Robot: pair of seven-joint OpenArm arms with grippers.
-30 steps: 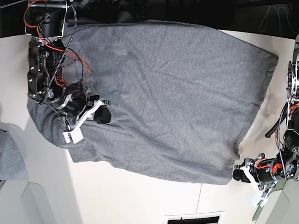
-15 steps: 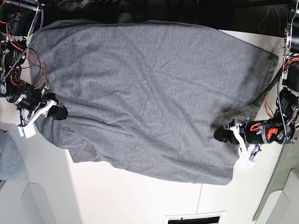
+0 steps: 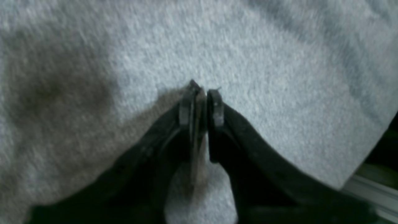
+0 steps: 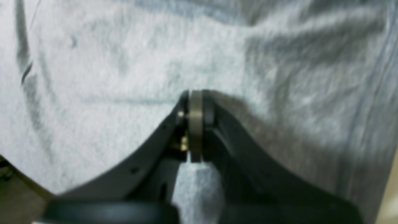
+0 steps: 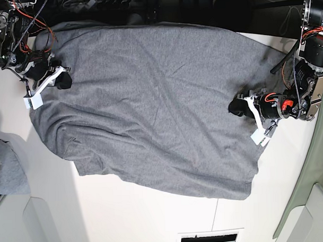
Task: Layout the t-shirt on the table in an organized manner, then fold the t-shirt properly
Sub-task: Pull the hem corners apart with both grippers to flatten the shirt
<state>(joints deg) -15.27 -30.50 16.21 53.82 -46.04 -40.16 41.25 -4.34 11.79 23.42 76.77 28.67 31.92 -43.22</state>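
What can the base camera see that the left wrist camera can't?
Only the base view shows the whole t-shirt spread over the table, the right gripper at one edge, and a bunch of grey cloth off to the side. Only the left wrist view shows, close up, a thin fold of cloth pinched between the jaws. Both show the left gripper on the grey t-shirt.

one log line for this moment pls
phase: layout | left tool: shut on t-shirt | right tool: shut, empty | t-shirt: spread on table, creased
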